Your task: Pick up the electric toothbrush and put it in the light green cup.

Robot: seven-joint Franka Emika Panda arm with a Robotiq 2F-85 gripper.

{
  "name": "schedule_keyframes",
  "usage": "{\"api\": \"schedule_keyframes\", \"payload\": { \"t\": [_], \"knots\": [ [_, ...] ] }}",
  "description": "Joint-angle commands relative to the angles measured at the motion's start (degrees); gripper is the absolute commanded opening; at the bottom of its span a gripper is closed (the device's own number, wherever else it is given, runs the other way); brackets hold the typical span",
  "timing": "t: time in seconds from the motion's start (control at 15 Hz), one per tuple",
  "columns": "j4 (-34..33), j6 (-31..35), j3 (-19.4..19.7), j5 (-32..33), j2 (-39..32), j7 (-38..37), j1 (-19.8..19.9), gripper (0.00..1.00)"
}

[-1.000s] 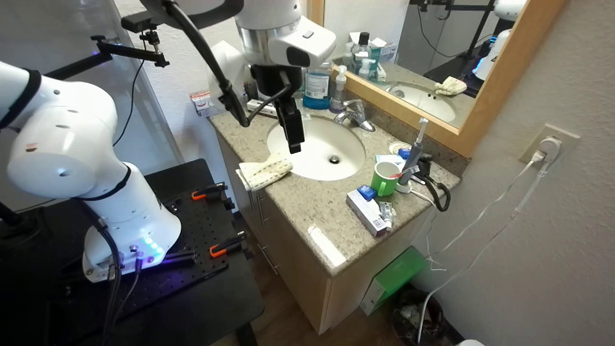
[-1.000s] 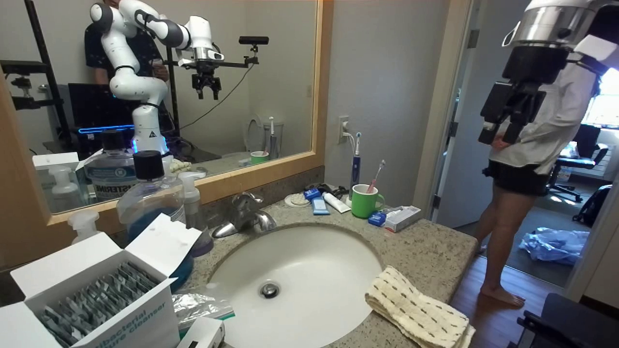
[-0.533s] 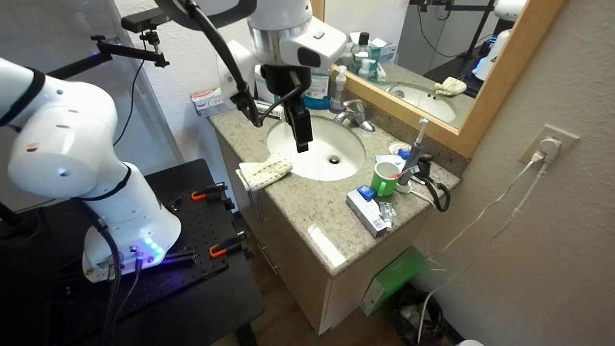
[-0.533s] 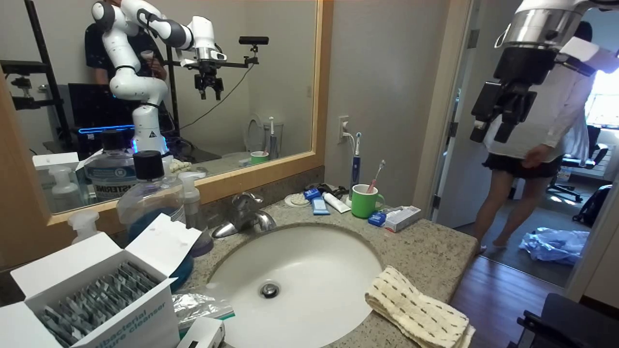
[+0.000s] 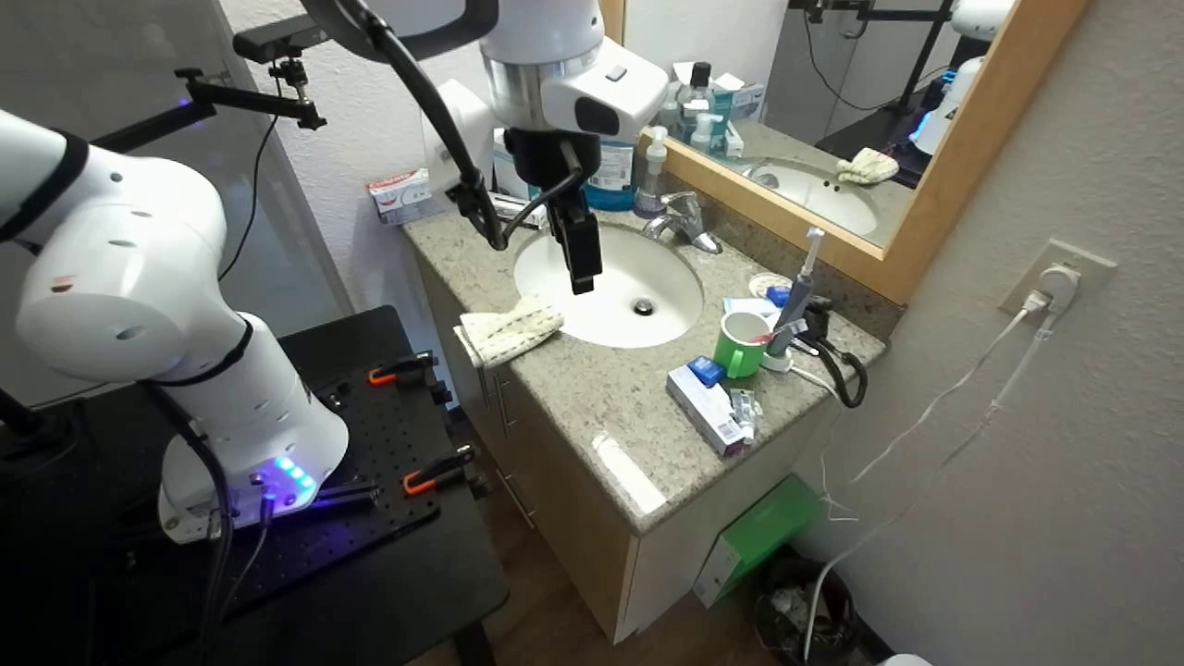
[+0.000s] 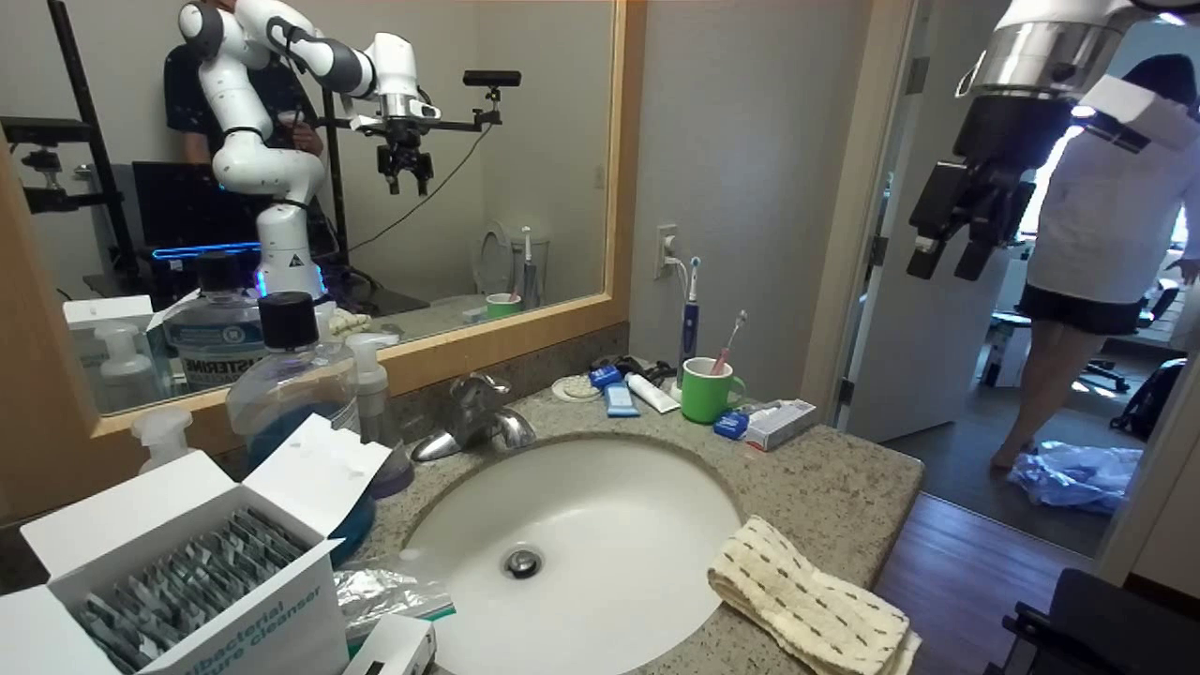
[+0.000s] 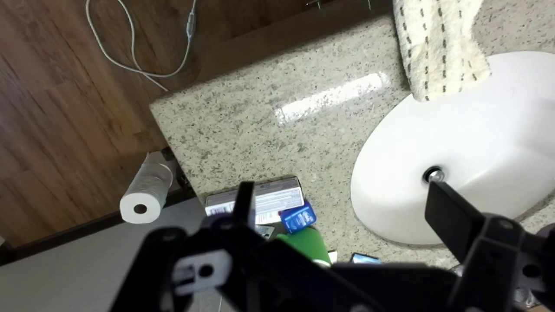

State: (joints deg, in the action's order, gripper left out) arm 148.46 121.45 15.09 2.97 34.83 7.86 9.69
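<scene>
The electric toothbrush (image 5: 794,310) stands upright on a white charger base beside the cup; in an exterior view its handle (image 6: 690,328) looks blue with a white head. It is hidden in the wrist view. The green cup (image 5: 737,351) has a handle and white inside, and holds a pink manual toothbrush; it also shows in an exterior view (image 6: 705,394) and partly behind my gripper in the wrist view (image 7: 308,243). My gripper (image 7: 341,188) is open and empty, high above the sink and apart from both; it shows in both exterior views (image 5: 583,277) (image 6: 947,262).
Against the cup lie a blue floss box (image 5: 707,371) and a toothpaste box (image 5: 708,412). A black cord (image 5: 846,379) lies by the charger. The sink (image 6: 600,525), faucet (image 6: 478,412), towel (image 6: 816,600), mirror (image 6: 375,187) and an open white box (image 6: 225,572) surround the counter.
My gripper has moved a little toward the toothbrush end of the counter, mostly in the first half second, and stays open. The person in the background has walked away. Counter objects have not moved.
</scene>
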Motion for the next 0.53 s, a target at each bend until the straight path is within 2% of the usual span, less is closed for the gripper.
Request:
{"api": "schedule_keyframes", "payload": {
  "t": [0.0,0.47],
  "knots": [
    [-1.53,1.83,0.43,-2.86,-3.11,1.67,-0.72,1.0],
    [-4.16,6.82,0.37,-8.67,-9.5,0.88,-1.76,1.0]
  ]
}}
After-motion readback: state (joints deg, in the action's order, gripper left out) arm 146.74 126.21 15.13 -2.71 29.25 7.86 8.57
